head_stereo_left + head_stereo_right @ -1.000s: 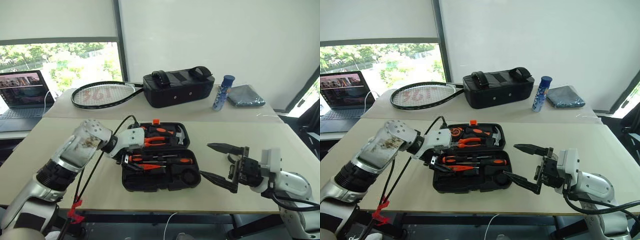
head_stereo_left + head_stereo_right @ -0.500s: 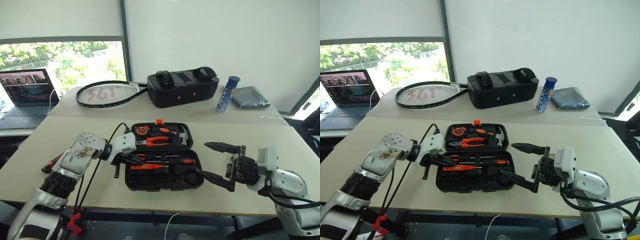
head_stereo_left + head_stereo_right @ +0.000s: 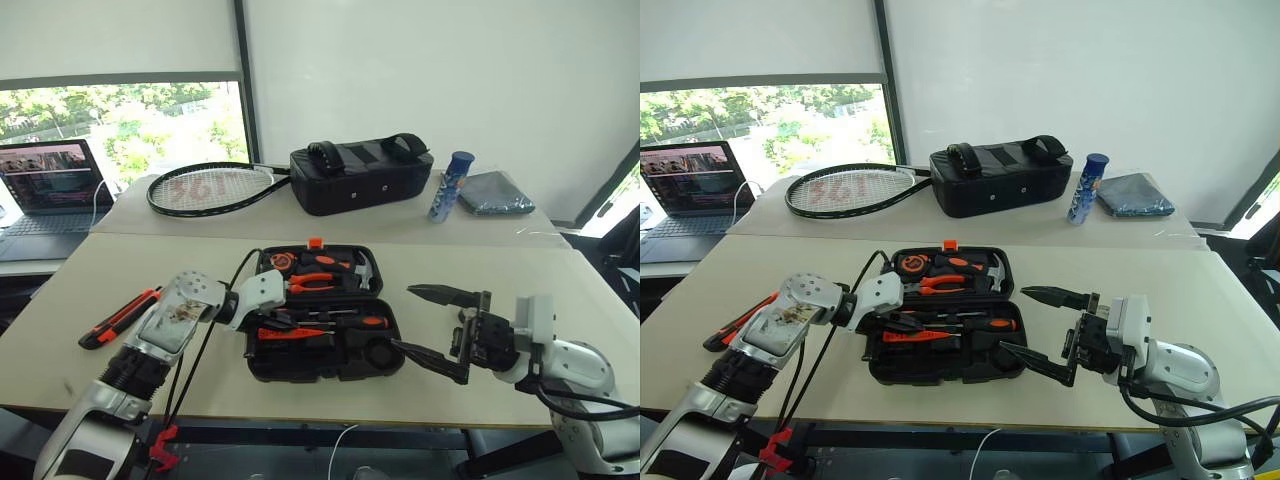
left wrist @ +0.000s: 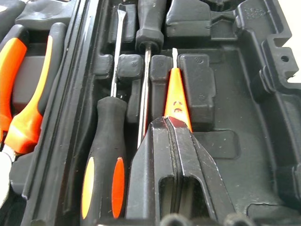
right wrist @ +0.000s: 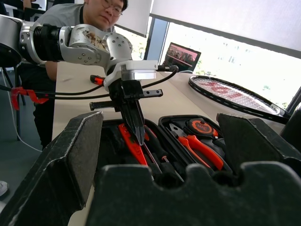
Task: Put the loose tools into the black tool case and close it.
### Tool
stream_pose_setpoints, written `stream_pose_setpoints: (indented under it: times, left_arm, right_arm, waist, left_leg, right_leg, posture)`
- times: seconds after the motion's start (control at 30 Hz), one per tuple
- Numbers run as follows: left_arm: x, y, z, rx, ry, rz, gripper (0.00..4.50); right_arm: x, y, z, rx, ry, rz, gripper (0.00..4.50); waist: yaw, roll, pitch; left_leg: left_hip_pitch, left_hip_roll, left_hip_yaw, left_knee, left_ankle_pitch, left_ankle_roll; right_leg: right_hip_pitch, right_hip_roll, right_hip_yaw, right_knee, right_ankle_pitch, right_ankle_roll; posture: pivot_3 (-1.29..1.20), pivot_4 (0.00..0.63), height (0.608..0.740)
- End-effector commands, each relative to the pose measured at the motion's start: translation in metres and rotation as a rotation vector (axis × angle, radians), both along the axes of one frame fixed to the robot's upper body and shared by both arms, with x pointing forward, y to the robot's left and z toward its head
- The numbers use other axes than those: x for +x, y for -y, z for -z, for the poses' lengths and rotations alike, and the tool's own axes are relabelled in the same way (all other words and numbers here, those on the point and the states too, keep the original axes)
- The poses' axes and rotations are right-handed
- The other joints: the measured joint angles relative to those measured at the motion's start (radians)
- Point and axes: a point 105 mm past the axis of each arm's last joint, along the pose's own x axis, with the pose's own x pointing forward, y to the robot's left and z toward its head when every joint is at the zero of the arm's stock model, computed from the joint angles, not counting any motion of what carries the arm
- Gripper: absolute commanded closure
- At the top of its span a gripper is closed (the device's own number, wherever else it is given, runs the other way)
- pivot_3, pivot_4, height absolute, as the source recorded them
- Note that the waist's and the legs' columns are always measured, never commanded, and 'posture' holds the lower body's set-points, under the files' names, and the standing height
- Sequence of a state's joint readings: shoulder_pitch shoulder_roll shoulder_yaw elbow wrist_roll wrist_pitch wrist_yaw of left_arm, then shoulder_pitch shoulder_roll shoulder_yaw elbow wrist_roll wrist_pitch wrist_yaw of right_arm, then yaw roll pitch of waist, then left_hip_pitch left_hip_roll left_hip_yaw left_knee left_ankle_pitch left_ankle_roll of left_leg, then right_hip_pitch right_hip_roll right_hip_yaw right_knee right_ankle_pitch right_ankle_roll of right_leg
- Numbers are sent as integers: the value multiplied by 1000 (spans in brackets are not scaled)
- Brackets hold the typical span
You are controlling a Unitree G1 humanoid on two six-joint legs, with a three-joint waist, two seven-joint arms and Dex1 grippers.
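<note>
The black tool case (image 3: 310, 371) lies open mid-table. My left gripper (image 4: 167, 123) is shut, reaching down into the near half. Its tips rest on the tail of the small slim orange tool (image 4: 175, 99), which lies in a slot; whether they pinch it I cannot tell. Two screwdrivers (image 4: 106, 160) (image 4: 146, 89) lie in the slots beside it. On the table left of the case, beyond my left arm, lies the long orange-black utility knife (image 3: 120, 318). My right gripper (image 3: 403, 317) hangs open and empty just right of the case.
The lid half holds orange-handled pliers (image 3: 312, 285), a hammer (image 3: 362, 270) and a round orange tape measure (image 3: 281, 262). On the far table are a racket (image 3: 205, 188), a black fabric bag (image 3: 360, 176), a blue bottle (image 3: 448, 185), a grey cloth (image 3: 493, 192) and a laptop (image 3: 45, 185). A person (image 5: 70, 16) sits behind my left arm.
My left gripper has shut and sunk into the case's near half. The right arm has stayed put. My left arm has shifted, and the utility knife has come into sight.
</note>
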State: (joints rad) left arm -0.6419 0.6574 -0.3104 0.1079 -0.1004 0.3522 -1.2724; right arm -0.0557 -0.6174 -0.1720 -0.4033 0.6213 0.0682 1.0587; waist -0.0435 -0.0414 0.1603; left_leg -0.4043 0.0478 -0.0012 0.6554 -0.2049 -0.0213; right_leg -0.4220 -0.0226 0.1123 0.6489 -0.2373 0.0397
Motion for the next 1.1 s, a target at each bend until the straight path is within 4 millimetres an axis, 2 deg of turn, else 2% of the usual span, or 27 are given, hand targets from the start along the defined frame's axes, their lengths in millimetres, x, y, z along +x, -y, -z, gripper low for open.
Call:
stream_pose_setpoints:
  times: [0.03,0.3,0.37,0.5,0.67,1.1]
  left_arm:
    - [-6,-1,3,30,-17,7,4471]
    - [-3,-11,17,111,-49,-79,4471]
    - [1,-8,14,82,-41,-107,4471]
    - [-3,0,6,33,-46,-67,4471]
    - [-4,8,-12,-58,-29,-35,4471]
    - [0,3,-2,-16,-8,-65,4471]
  right_arm:
    - [-4,2,-8,-2,48,8,0]
    - [-3,3,-7,1,49,11,0]
    - [-4,4,-7,1,47,13,0]
    - [-5,4,-6,1,44,14,0]
    - [-4,5,-5,4,42,17,0]
    - [-3,2,-6,6,45,14,0]
  waist:
    - [-1,0,0]
    - [-2,0,0]
    - [-1,0,0]
    - [0,0,0]
    - [-2,0,0]
    - [0,0,0]
  left_leg:
    - [0,0,0,0,0,0]
    - [1,0,0,1,0,0]
    - [1,0,0,2,0,0]
    - [1,0,0,4,0,0]
    - [0,-1,1,4,1,1]
    - [-1,-1,1,4,1,2]
  right_leg:
    - [0,0,0,0,0,0]
    - [1,0,0,0,0,0]
    - [1,0,0,0,1,1]
    - [2,0,0,1,2,0]
    - [1,0,3,0,2,0]
    - [0,0,3,0,3,2]
  posture:
    - [0,150,740]
    - [0,150,740]
    - [0,150,740]
    - [0,150,740]
    - [0,150,740]
    - [0,150,740]
